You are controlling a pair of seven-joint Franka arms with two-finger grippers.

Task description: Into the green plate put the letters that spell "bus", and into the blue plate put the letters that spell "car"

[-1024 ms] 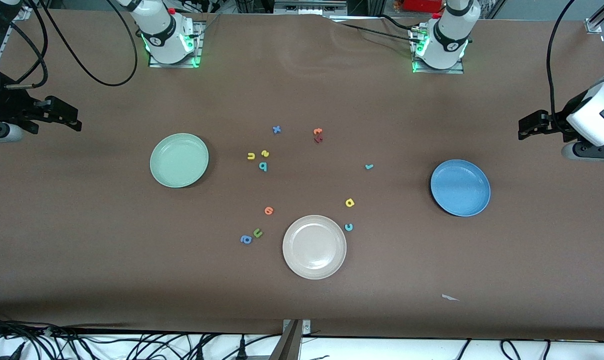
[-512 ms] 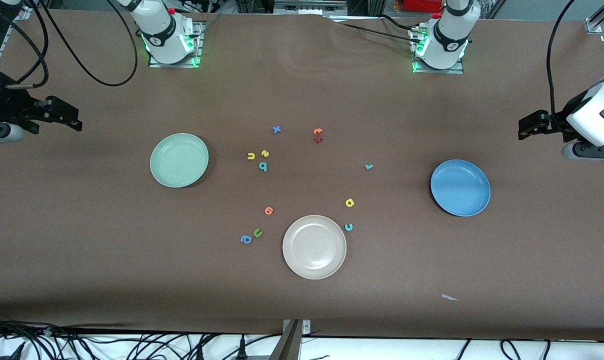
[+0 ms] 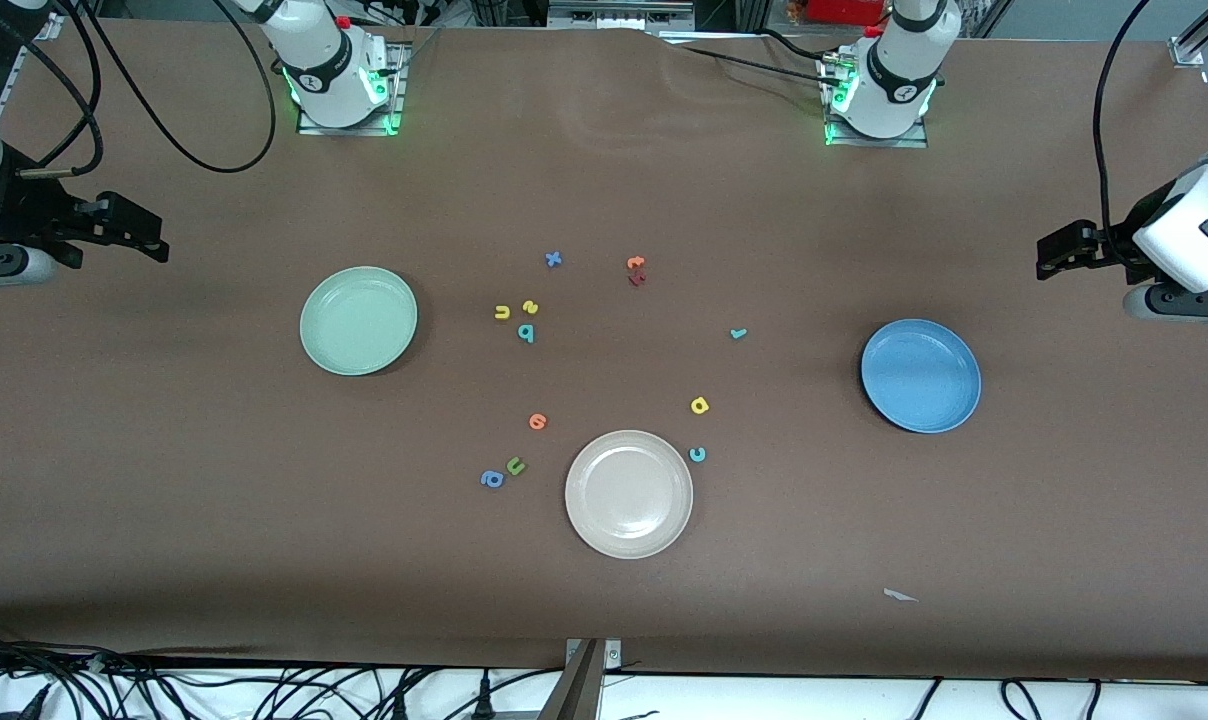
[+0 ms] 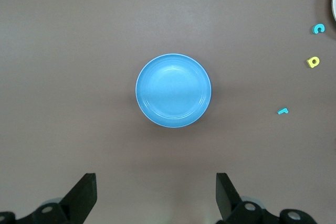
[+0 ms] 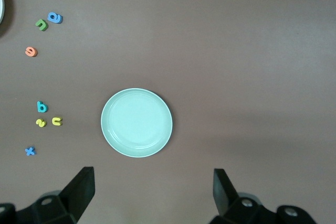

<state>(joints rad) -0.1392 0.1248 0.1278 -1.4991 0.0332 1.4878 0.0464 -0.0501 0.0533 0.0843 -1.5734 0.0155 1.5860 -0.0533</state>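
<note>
The brown surface point(image 3: 604, 620) fills the frame, and I wait at both of its ends with nothing in hand: my right gripper point(image 3: 149, 238) hangs released at the left edge of the front view, my left gripper point(image 3: 1049, 255) released at the right edge, their fingers point(image 4: 84, 195) spread wide in the wrist views. The green plate point(image 3: 358, 320) sits left of centre, the blue plate point(image 3: 920, 375) right of centre, and a cream plate point(image 3: 628, 493) lies low in the middle. Between the green plate and the middle cluster the yellow "u" point(image 3: 502, 312), another yellow letter and teal "b" point(image 3: 526, 333). The teal "r" point(image 3: 737, 333), yellow "a" point(image 3: 699, 405) and teal "c" point(image 3: 697, 454) are strung out right of centre, the "c" just beside the cream plate's rim.
</note>
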